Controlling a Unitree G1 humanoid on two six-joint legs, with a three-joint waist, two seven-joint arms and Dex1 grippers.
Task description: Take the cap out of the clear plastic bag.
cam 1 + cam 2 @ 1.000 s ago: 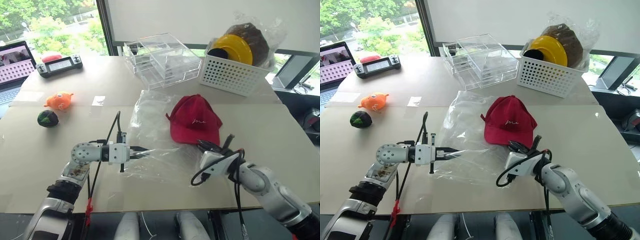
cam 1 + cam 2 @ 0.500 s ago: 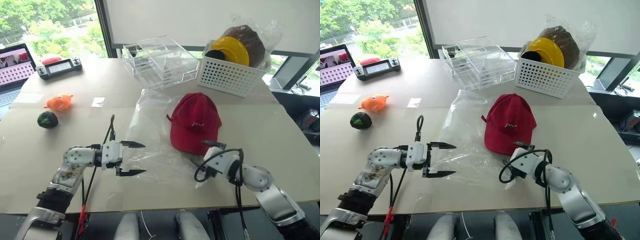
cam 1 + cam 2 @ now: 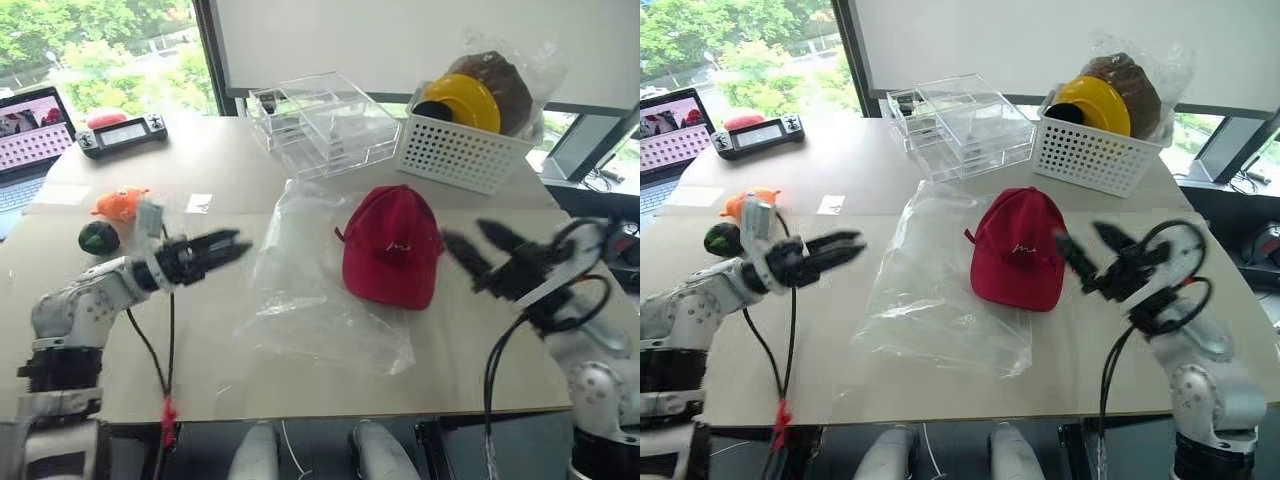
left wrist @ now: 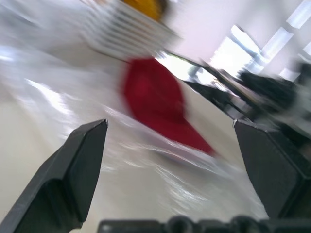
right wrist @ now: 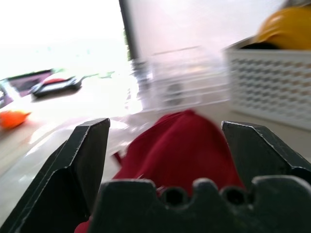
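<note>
The red cap lies on the table with its brim toward me. Its left edge rests against the right side of the clear plastic bag, which lies crumpled and flat. No plastic shows over the cap's crown. My left gripper hovers open to the left of the bag, holding nothing. My right gripper hangs open just right of the cap, also with nothing in it. In the left wrist view, the cap and bag show between the open fingers. In the right wrist view, the cap lies close ahead.
A white basket at the back right holds a yellow hat and a wrapped brown hat. Clear acrylic boxes stand behind the bag. An orange toy, a dark ball, a controller and a laptop sit at the left.
Both grippers opened and let go near the bag. They then rose, rolled and swung outward, the left to the left and the right to the right. The bag settled flat.
</note>
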